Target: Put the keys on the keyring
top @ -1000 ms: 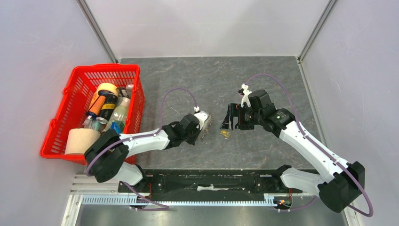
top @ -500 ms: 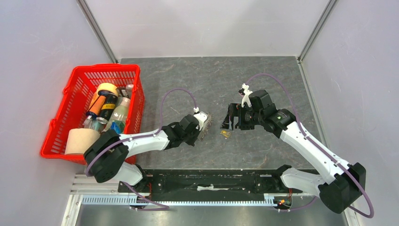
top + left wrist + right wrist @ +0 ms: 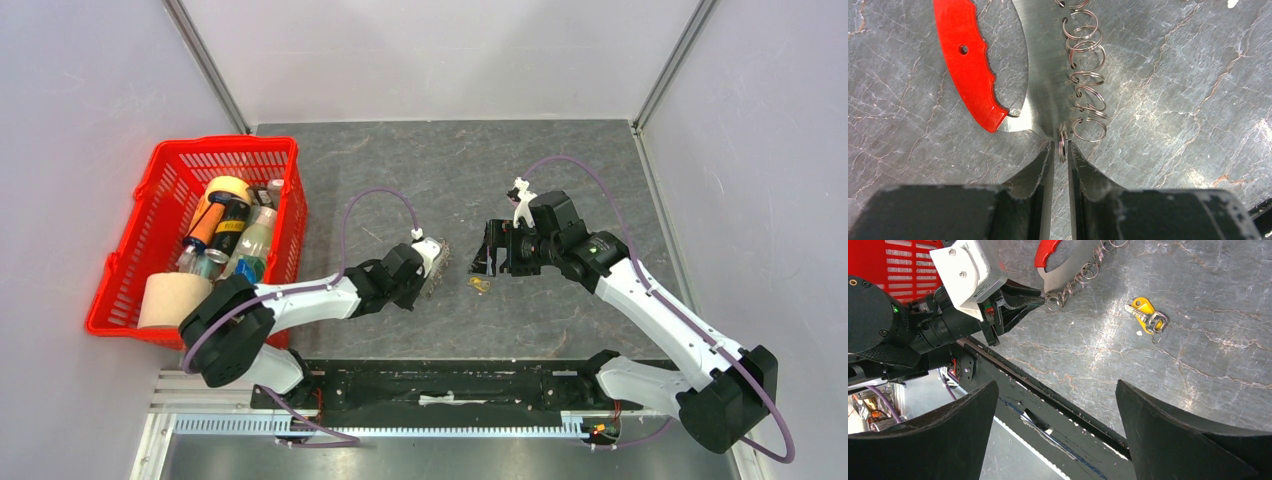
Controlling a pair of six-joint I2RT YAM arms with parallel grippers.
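Left fingers [image 3: 1040, 175], arm stretched low, close on the keyring [image 3: 1045, 75]; right fingers [image 3: 1168, 430] hover spread wide by the key [image 3: 1147, 315].

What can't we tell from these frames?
- Left wrist view: the keyring is cut off by the top edge, so its ring count is unknown.
- Left wrist view: the left gripper hides how deep its pinch on the keyring will go.
- Top view: the key is too small to show teeth or hole.

Nothing legible — labels on bottles [image 3: 232, 228] in the basket [image 3: 225, 145] blur out.
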